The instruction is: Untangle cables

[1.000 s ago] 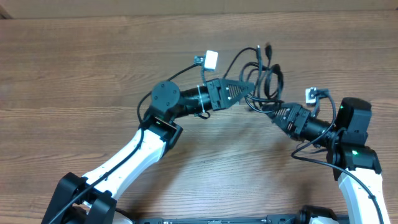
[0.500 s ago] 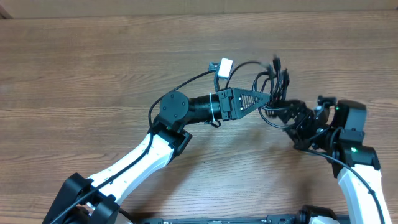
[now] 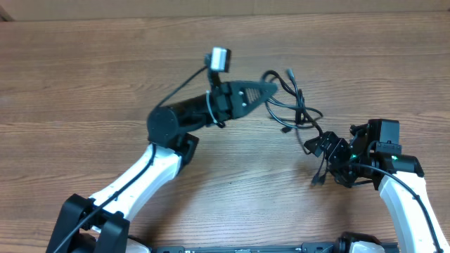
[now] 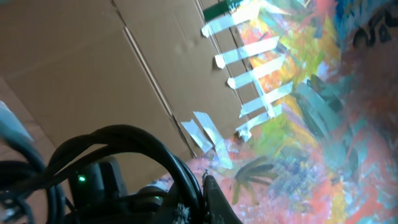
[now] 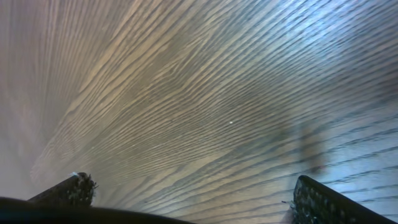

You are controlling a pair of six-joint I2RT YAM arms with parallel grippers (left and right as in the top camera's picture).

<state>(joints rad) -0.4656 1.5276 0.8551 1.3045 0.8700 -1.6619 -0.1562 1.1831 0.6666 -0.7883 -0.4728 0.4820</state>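
The cables [image 3: 295, 109] are a tangle of thin black cords hanging above the table's middle right. My left gripper [image 3: 273, 88] is raised and shut on a strand at the tangle's upper left. In the left wrist view the black loops of the cables [image 4: 134, 140] curve past my left gripper [image 4: 203, 186]. A strand runs down to my right gripper [image 3: 325, 149], which stands open. A loose plug end [image 3: 316, 180] dangles beside it. In the right wrist view my right gripper [image 5: 193, 196] has its fingers wide apart over bare wood. A dark strand [image 5: 93, 213] crosses the frame's bottom edge.
The wooden table [image 3: 84, 84] spreads left of both arms, its back edge [image 3: 140, 18] along the top. The left wrist view tilts upward to a cardboard wall [image 4: 74, 56] and a painted sheet [image 4: 323, 112] fixed with tape strips.
My left gripper has risen and swung left and back with the cables. The right gripper has drawn toward the near edge, and the tangle now stretches out between the two.
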